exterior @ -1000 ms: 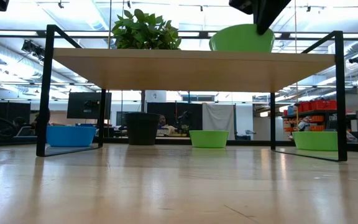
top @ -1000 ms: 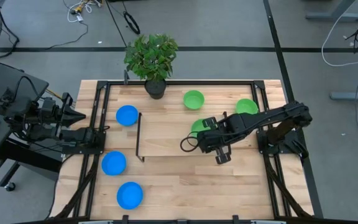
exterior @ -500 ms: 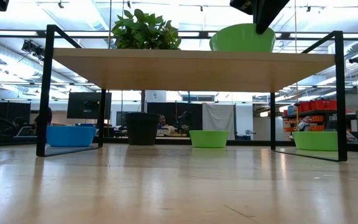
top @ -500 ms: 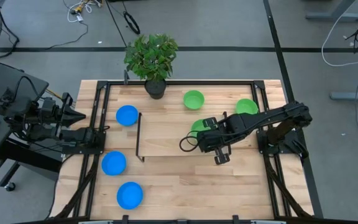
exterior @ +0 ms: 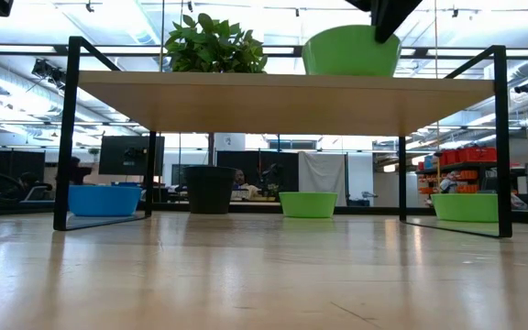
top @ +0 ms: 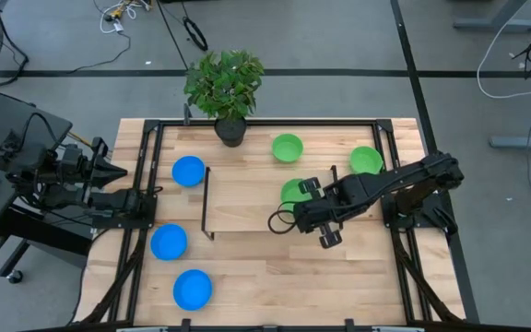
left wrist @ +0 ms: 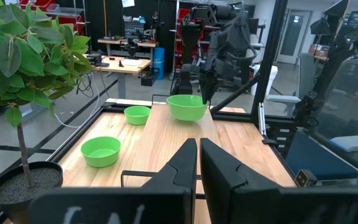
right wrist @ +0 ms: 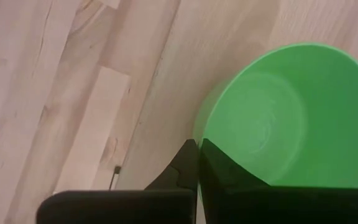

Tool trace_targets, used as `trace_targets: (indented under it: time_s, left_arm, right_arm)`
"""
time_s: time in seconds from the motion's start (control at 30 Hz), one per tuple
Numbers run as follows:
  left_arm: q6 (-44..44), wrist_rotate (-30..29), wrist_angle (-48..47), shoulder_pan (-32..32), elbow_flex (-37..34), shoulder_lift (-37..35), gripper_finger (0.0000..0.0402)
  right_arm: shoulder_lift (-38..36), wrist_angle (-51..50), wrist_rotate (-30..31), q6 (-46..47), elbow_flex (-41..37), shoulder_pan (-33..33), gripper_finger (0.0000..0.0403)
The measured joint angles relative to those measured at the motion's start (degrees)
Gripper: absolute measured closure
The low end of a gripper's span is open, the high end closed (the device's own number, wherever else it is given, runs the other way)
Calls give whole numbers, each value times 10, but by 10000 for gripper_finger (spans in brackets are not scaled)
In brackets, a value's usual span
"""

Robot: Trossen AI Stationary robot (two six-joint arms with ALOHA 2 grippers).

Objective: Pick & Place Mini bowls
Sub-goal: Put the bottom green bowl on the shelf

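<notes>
My right gripper (top: 300, 201) hangs over the raised wooden shelf (top: 247, 198) and is shut on a green mini bowl (top: 291, 191). In the low view this bowl (exterior: 351, 50) sits upright at the shelf's top; whether its base touches the wood, I cannot tell. Two more green bowls (top: 287, 148) (top: 365, 159) rest on their bases on the table's far right part. Three blue bowls (top: 188, 171) (top: 168, 242) (top: 192, 289) stand on the left part. My left gripper (left wrist: 197, 168) is shut and waits at the table's left edge. My right gripper pinches the green bowl's rim (right wrist: 197, 138) on the side nearest the wrist, one finger (right wrist: 219, 171) inside the bowl and the other outside. The fingers come from above, pointing down. The bowl stays upright with its mouth up, at the level of the shelf top.
A leafy plant (top: 224, 81) in a dark pot (top: 230, 130) stands at the table's far edge. The shelf's black frame legs (exterior: 70, 137) (exterior: 500, 137) rise from the table. Bare wood lies under the shelf and along the near edge (top: 275, 277).
My right gripper has moved a little toward the table's left and near edge and turned slightly, staying shut on the green bowl. The bowl has shifted with it along the shelf top, still upright.
</notes>
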Motion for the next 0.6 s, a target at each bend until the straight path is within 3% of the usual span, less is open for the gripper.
trace_targets:
  time_s: [0.3,0.6]
  left_arm:
    - [0,0,0,0,0,0,378]
    - [0,0,0,0,0,0,378]
  right_arm:
    - [0,3,1,-5,-2,0,402]
    - [-26,19,5,11,-55,2,402]
